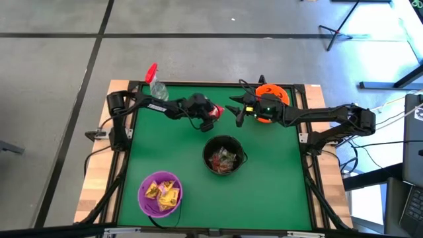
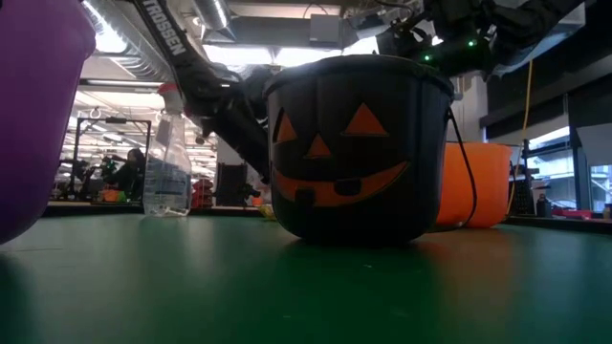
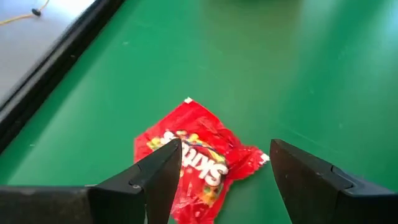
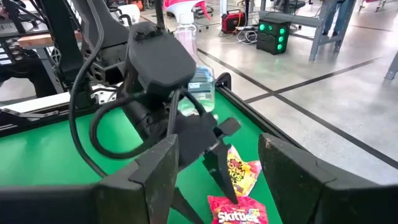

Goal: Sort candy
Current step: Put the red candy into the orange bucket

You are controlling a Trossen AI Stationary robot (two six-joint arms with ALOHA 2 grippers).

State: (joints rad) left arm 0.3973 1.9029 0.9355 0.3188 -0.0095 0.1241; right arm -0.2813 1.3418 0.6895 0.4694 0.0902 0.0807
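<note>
A red candy packet [image 3: 199, 155] lies flat on the green mat near the far middle of the table [image 1: 216, 112]. My left gripper [image 3: 225, 149] hovers open over it, slanting down, one finger on each side; I cannot tell whether a fingertip touches it. In the right wrist view the same red packet [image 4: 239, 213] lies beside a yellow packet [image 4: 244, 171], under the left arm's fingers. My right gripper [image 4: 217, 142] stands open and holds nothing, just right of the left one [image 1: 236, 110], facing it.
A black pumpkin bucket [image 1: 223, 155] with mixed candy stands mid-table. A purple bowl [image 1: 160, 193] with yellow packets sits near the front left. An orange bowl [image 1: 271, 99] stands at the far right under my right arm. A clear spray bottle [image 1: 156, 84] stands at the far left.
</note>
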